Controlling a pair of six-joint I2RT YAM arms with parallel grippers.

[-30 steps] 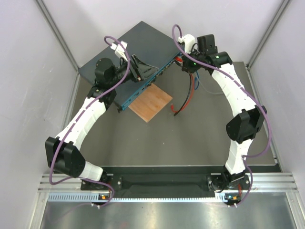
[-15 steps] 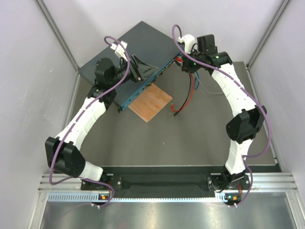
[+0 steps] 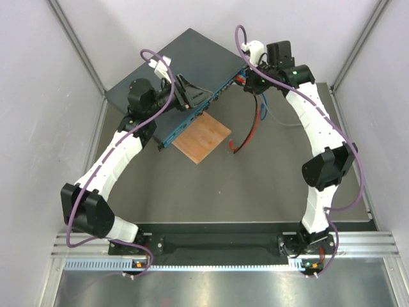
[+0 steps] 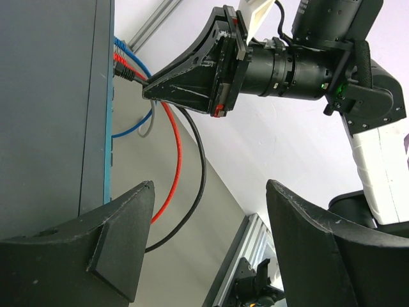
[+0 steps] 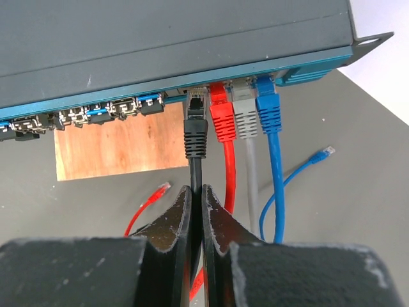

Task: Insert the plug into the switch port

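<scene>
Plug [image 5: 195,131] noses the switch [image 5: 160,45] port, 12 o'clock of my right tool [image 5: 197,208] pinching its black cable [image 5: 196,176]; left tool [image 4: 211,192] spread. I should push straight, cable unbent.

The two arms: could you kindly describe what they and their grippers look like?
Both the left arm and right arm have white link shells between chunky black joint housings, with a purple cable looped loosely along each. Small green lights glow on the right arm's wrist. The left gripper and right gripper have matte black, wedge-shaped fingers.
</scene>
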